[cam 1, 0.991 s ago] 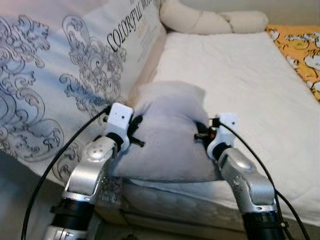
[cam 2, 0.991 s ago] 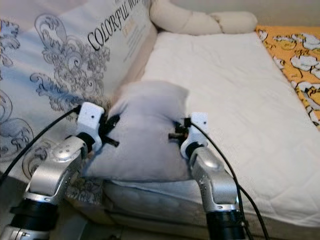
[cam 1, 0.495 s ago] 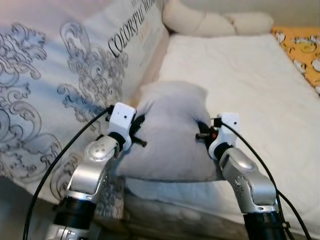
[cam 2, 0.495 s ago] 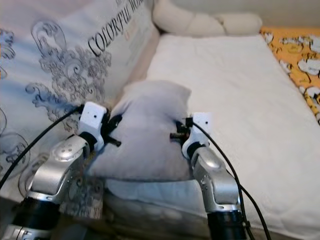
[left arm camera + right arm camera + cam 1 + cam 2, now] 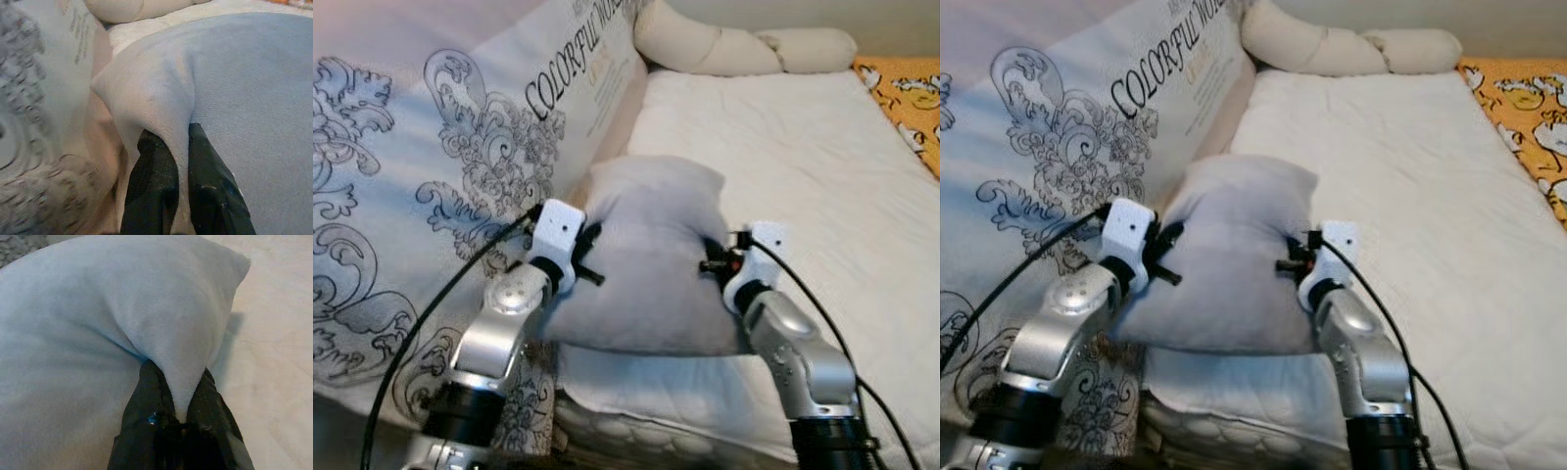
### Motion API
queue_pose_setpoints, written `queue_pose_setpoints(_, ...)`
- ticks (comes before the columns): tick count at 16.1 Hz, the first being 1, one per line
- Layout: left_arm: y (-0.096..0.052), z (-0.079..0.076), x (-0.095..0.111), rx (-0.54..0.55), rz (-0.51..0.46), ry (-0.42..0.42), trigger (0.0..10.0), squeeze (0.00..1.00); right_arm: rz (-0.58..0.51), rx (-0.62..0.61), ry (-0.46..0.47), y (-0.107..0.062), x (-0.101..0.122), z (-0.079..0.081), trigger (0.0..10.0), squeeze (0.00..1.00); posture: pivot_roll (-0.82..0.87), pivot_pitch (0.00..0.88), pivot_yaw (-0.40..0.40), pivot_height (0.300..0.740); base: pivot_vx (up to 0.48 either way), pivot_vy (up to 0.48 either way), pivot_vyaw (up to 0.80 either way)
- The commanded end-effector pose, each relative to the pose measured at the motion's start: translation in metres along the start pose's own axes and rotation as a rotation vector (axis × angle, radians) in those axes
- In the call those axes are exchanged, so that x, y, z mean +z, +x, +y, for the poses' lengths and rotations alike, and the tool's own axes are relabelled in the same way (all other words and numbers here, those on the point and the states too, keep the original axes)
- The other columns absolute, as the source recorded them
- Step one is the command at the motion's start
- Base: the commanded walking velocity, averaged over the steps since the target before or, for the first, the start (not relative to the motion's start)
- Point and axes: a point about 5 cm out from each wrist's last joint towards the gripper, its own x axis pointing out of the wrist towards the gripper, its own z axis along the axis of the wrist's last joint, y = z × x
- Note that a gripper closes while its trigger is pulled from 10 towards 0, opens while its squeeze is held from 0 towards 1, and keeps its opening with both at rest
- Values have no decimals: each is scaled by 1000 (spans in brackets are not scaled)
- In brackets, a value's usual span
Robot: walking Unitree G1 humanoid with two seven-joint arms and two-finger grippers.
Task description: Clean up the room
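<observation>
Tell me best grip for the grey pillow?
Pinch the grey pillow at its two side edges, one tool from each side, as the left tool and right tool do: it is wide and soft, and the fabric bunches into a fold there.

A pale grey pillow point(image 5: 646, 259) sits at centre, over the white mattress point(image 5: 803, 166) edge. The left gripper point(image 5: 587, 257) presses its side at 9 o'clock, the right gripper point(image 5: 710, 262) at 3. A large scroll-printed cushion point(image 5: 440, 196) stands toward 10 o'clock
</observation>
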Motion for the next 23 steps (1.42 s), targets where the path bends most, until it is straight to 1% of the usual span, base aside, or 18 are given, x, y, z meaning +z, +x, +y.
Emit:
queue_pose_setpoints(1, 1, 8, 2, 28, -20, 27, 10000, 0, -43, -18, 2, 1, 10, -1, 10000, 8, -54, 0, 55, 740, 0, 0, 0)
queue_pose_setpoints(2, 3, 7, 2, 22, -25, 32, 10000, 0, -44, -18, 4, 1, 10, -2, 10000, 361, -54, 0, 55, 740, 0, 0, 0)
queue_pose_setpoints(3, 9, 7, 3, 9, -29, 50, 10000, 0, -46, -18, 8, 0, 10, -3, 10000, 1000, -56, 0, 51, 740, 0, 0, 0)
queue_pose_setpoints(4, 11, 7, 3, 5, -30, 58, 10000, 0, -46, -19, 9, 0, 10, -3, 10000, 1000, -58, 0, 50, 740, 0, 0, 0)
queue_pose_setpoints(5, 21, 5, 6, -14, -36, 90, 10000, 0, -44, -32, 4, 0, 10, -6, 10000, 1000, -61, 0, 47, 740, 0, 0, 0)
queue_pose_setpoints(6, 26, 5, 7, -24, -38, 108, 10000, 0, -41, -43, -4, 0, 10, -7, 10000, 1000, -61, 0, 47, 740, 0, 0, 0)
queue_pose_setpoints(7, 37, 2, 9, -36, -41, 146, 10000, 0, -39, -74, -23, 1, 11, -10, 10000, 1000, -67, 0, 45, 740, 0, 0, 0)
queue_pose_setpoints(9, 51, -3, 13, -72, -41, 226, 10000, 0, -47, -78, -27, 2, 14, -12, 10000, 1000, -76, 0, 51, 740, 0, 0, 0)
queue_pose_setpoints(10, 59, -5, 18, -89, -49, 262, 10000, 0, -55, -74, -35, 1, 17, -13, 10000, 1000, -84, 0, 64, 740, 0, 0, 0)
queue_pose_setpoints(12, 72, -7, 37, -111, -87, 316, 10000, 0, -76, -76, -45, 1, 22, -14, 10000, 1000, -98, 0, 79, 740, 0, 0, 0)
queue_pose_setpoints(14, 78, -8, 49, -123, -113, 342, 10000, 0, -84, -72, -49, 0, 24, -14, 10000, 1000, -113, 0, 91, 740, 0, 0, 0)
queue_pose_setpoints(15, 82, -6, 59, -117, -130, 343, 10000, 0, -86, -69, -55, -1, 24, -13, 10000, 1000, -116, 0, 93, 740, 0, 0, 0)
queue_pose_setpoints(16, 85, -1, 68, -93, -145, 341, 10000, 0, -85, -69, -58, -2, 23, -13, 10000, 1000, -120, 0, 95, 740, 0, 0, 0)
queue_pose_setpoints(17, 86, 2, 71, -81, -149, 341, 10000, 0, -84, -69, -58, -3, 23, -13, 10000, 1000, -120, 0, 95, 740, 0, 0, 0)
queue_pose_setpoints(18, 88, 9, 75, -42, -146, 341, 10000, 0, -78, -69, -60, -5, 20, -13, 10000, 1000, -125, 0, 93, 740, 0, 0, 0)
queue_pose_setpoints(19, 88, 12, 75, -29, -140, 341, 10000, 0, -74, -68, -59, -6, 19, -12, 10000, 1000, -124, 0, 90, 740, 0, 0, 0)
queue_pose_setpoints(21, 88, 23, 69, 46, -81, 334, 10000, 0, -57, -58, -64, -9, 14, -10, 10000, 1000, -125, 0, 88, 740, 0, 0, 0)
queue_pose_setpoints(23, 85, 35, 61, 151, -53, 340, 10000, 0, -50, -63, -65, -11, 12, -10, 10000, 1000, -127, 0, 82, 740, 0, 0, 0)
